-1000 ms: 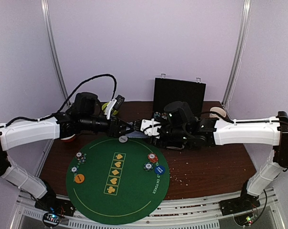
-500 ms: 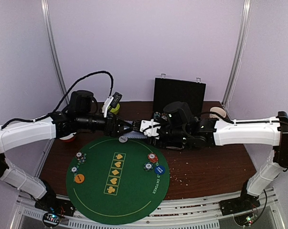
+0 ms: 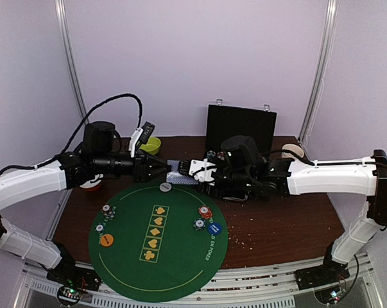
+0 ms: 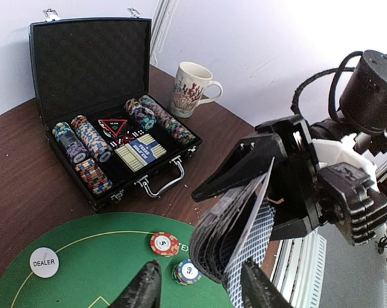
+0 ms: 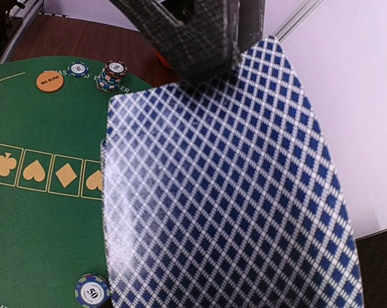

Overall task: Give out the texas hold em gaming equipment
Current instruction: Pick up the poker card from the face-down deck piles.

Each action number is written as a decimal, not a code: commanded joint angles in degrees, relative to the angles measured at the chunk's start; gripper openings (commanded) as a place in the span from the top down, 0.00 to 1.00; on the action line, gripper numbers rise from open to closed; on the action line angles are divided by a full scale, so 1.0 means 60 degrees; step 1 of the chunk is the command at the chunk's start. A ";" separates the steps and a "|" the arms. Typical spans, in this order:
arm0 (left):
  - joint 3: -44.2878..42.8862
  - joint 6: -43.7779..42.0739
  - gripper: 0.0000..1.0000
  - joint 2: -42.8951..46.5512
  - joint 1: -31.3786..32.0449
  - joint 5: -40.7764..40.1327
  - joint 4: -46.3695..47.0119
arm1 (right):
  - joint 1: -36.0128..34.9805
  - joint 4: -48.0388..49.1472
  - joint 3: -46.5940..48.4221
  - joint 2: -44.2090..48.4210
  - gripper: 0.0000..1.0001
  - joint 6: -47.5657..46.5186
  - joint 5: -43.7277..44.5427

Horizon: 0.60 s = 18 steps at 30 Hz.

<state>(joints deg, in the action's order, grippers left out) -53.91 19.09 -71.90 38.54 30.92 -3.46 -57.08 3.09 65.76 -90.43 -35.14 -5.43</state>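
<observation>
My right gripper is shut on a fanned deck of blue-backed playing cards above the far edge of the green felt mat. In the left wrist view its black jaws clamp the deck. The deck fills the right wrist view and hides that gripper's own fingers. My left gripper is open just left of the deck, and the deck's lower edge hangs between its fingertips. On the mat lie a white dealer disc, an orange disc, a blue disc and chips.
An open black case with rows of chips stands at the back of the brown table. A patterned mug stands right of it. A lime-green bowl sits behind my left gripper. Small chip stacks lie on the mat's left side.
My left arm has drawn back to the left, away from the deck. The right arm still holds the deck in the same place.
</observation>
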 commanded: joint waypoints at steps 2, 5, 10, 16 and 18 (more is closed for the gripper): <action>0.0310 0.0065 0.62 0.0126 -0.0074 0.0739 0.0672 | 0.0051 0.0202 0.0188 0.0112 0.53 0.0172 -0.0196; 0.0289 0.0200 0.72 -0.0063 -0.0067 0.0970 0.0810 | 0.0062 0.0206 0.0210 0.0103 0.53 0.0172 -0.0195; 0.0243 0.0167 0.94 -0.0056 -0.0077 0.1063 0.0879 | 0.0061 0.0146 0.0246 0.0090 0.53 0.0176 -0.0188; 0.0318 0.0136 1.00 0.0233 -0.0150 0.0746 0.0578 | 0.0139 0.0085 0.0101 0.0194 0.53 0.0172 -0.0093; 0.0348 0.0156 1.00 0.0339 -0.0168 0.0892 0.0614 | 0.0185 0.0073 0.0047 0.0239 0.53 0.0205 -0.0091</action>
<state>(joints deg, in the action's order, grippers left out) -52.34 20.05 -72.07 38.22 35.59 -1.39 -56.77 3.05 65.76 -90.43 -34.54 -5.82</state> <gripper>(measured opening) 0.008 0.471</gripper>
